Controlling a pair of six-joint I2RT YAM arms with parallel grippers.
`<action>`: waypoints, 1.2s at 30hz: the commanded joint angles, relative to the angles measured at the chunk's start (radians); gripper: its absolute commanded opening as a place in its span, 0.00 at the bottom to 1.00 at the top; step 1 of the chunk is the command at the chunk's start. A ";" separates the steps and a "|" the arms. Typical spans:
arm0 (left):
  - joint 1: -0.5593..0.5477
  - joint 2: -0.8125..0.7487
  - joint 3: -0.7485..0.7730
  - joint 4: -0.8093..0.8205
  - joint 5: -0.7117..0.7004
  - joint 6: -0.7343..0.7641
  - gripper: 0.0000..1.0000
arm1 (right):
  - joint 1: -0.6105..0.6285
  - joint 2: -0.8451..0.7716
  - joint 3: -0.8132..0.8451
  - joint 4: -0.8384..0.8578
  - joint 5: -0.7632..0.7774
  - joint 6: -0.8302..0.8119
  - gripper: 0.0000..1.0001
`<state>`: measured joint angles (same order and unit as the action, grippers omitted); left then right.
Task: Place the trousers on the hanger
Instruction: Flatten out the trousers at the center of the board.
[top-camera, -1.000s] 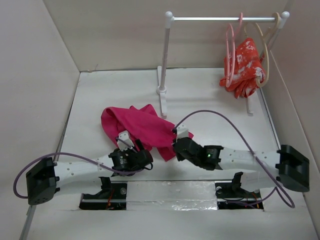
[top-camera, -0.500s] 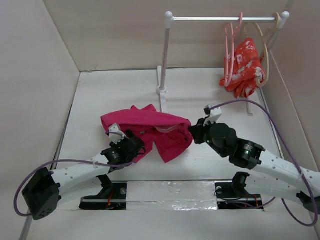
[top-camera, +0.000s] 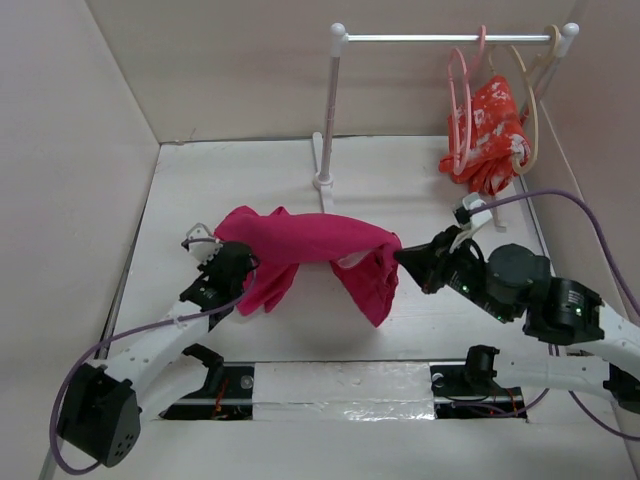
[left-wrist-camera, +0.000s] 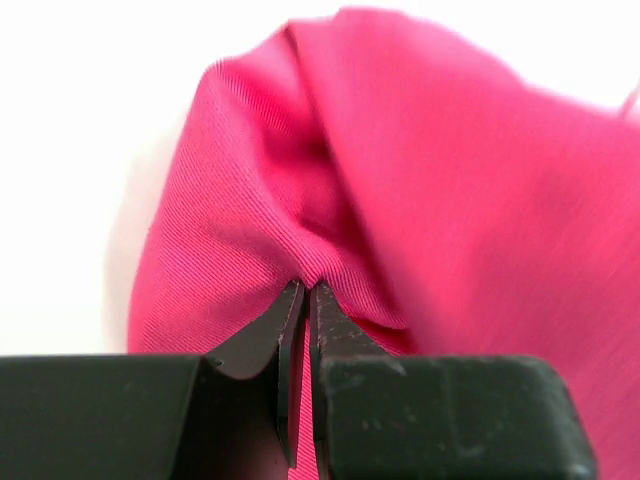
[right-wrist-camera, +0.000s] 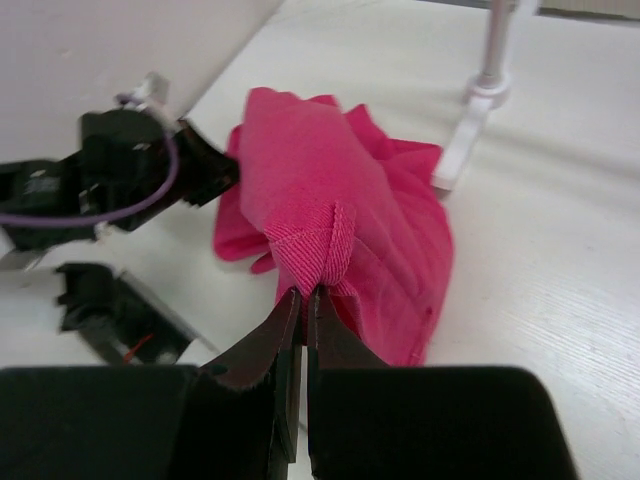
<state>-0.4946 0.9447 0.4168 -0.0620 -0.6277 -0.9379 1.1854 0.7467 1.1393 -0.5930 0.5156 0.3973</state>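
Observation:
The magenta-pink trousers (top-camera: 310, 245) hang stretched between both grippers above the white table, with folds drooping toward the front. My left gripper (top-camera: 238, 256) is shut on their left end; in the left wrist view the cloth (left-wrist-camera: 400, 180) is pinched between the black fingers (left-wrist-camera: 335, 325). My right gripper (top-camera: 402, 256) is shut on their right end, a stitched hem (right-wrist-camera: 320, 245) clamped at the fingertips (right-wrist-camera: 305, 293). The thin light-pink hanger (top-camera: 460, 110) hangs on the rail at the back right, apart from both grippers.
A white garment rack (top-camera: 330, 120) stands at the back, its foot (right-wrist-camera: 462, 150) close behind the trousers. A beige hanger (top-camera: 530, 110) with a red-orange patterned garment (top-camera: 492, 135) hangs beside the pink hanger. Beige walls (top-camera: 70, 200) close in left, right and back.
The left gripper has closed on the trousers' left end and shifted left. The right gripper has pulled its end to the right, so the bunched cloth is now lifted and spread out.

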 joint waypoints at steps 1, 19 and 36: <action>0.036 -0.130 0.108 -0.025 -0.032 0.105 0.00 | 0.078 -0.018 0.135 -0.002 -0.053 -0.011 0.00; 0.045 -0.100 0.701 -0.134 -0.149 0.324 0.00 | 0.099 0.028 0.368 -0.031 0.050 -0.055 0.00; 0.165 0.642 0.955 -0.116 -0.003 0.317 0.51 | -0.723 -0.045 -0.430 0.202 0.129 0.147 0.00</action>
<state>-0.2790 1.6604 1.3010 -0.1699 -0.6292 -0.6346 0.5644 0.6575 0.7288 -0.5991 0.6960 0.5365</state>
